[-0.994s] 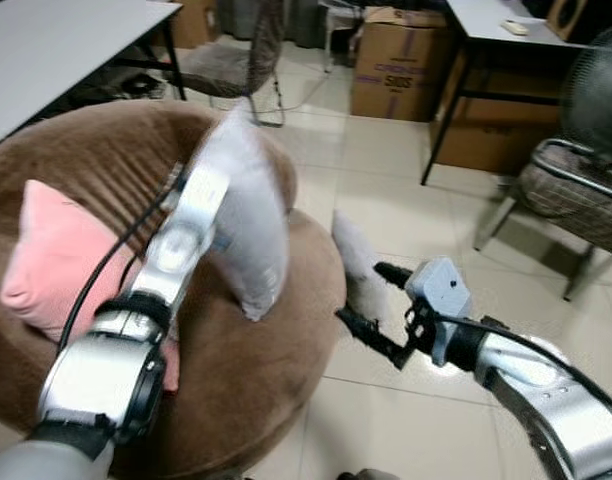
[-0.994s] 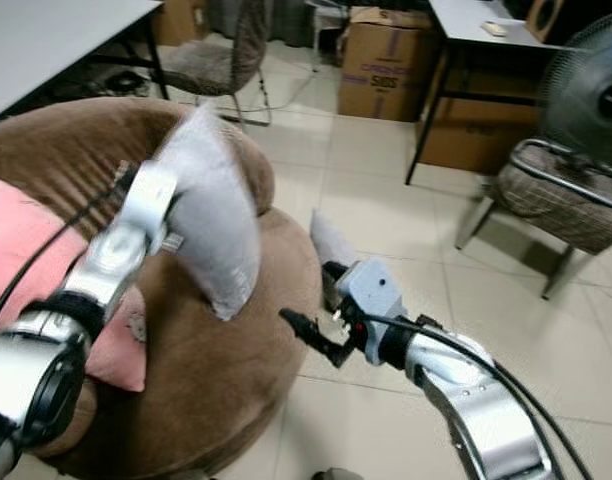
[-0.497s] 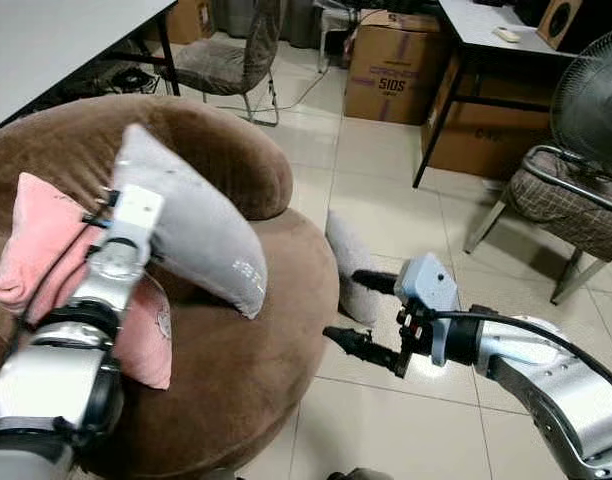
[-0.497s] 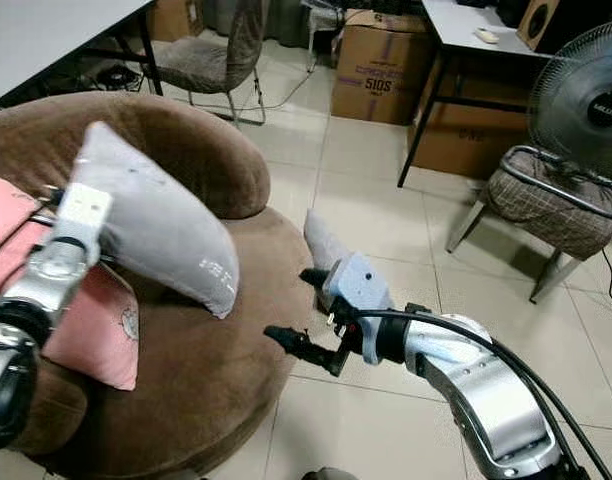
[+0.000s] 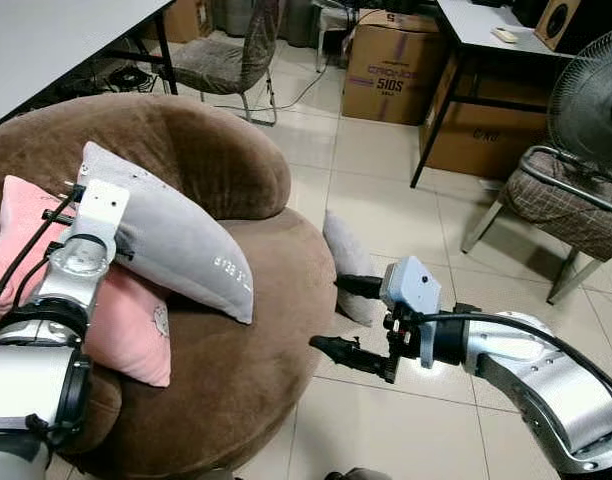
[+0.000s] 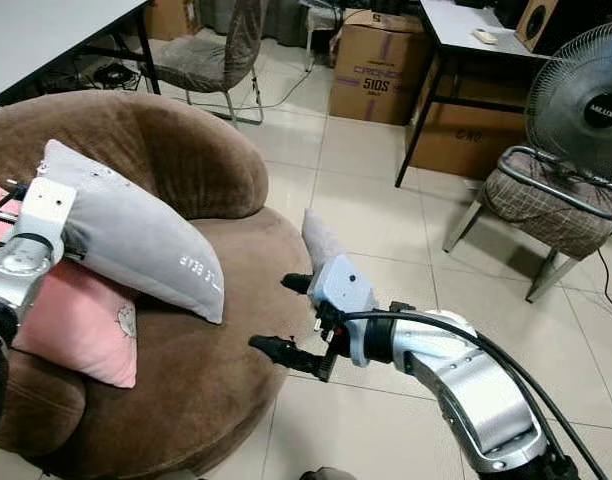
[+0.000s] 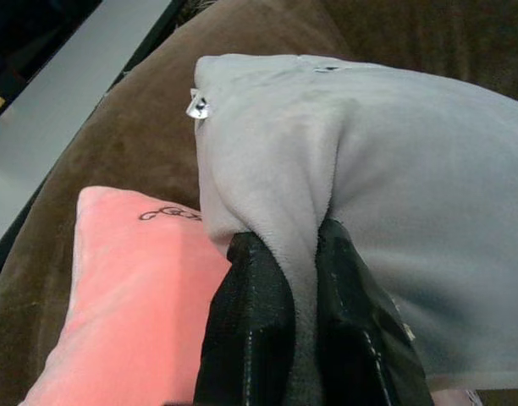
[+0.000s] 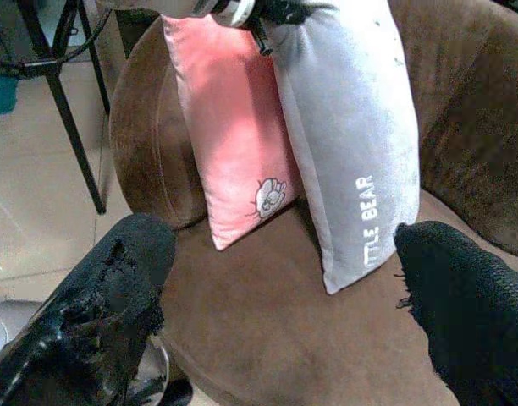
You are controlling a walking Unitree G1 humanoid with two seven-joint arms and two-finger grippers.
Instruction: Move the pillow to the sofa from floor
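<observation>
Placing step: left claw [image 7: 284, 279] is clamped on the grey pillow [image 5: 176, 240], laid over the sofa [image 5: 256, 370] at 9 o'clock; release comes next; right claw [image 5: 351, 320] hangs apart.

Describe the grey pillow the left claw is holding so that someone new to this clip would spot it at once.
Start at the round brown sofa on the left side of the room. The grey pillow lies slanted on its seat, leaning over a pink pillow, with the left claw pinching one end. It carries white lettering ending "BEAR", unlike the pink pillow beside it and the plain grey cushion on the floor.
</observation>
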